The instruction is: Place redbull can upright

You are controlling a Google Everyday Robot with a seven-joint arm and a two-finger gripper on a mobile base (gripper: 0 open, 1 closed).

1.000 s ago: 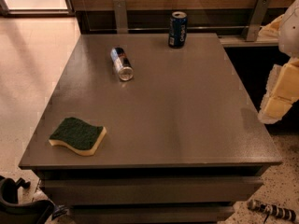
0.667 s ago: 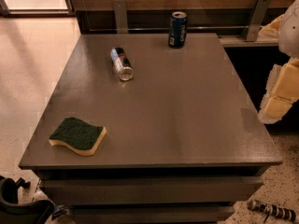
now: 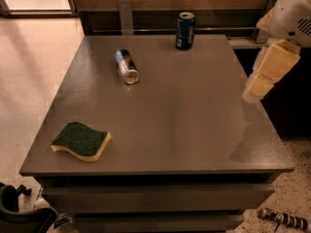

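Observation:
The redbull can lies on its side on the grey table, at the far left part, with its shiny silver end facing the front. My gripper hangs at the right edge of the table, cream-coloured below the white arm. It is well to the right of the can and holds nothing that I can see.
A wider dark blue Pepsi can stands upright at the table's far edge. A green and yellow sponge lies near the front left corner. A wooden wall and metal posts run behind the table.
My arm and gripper have moved left, over the table's right edge. The cans and the sponge have not moved.

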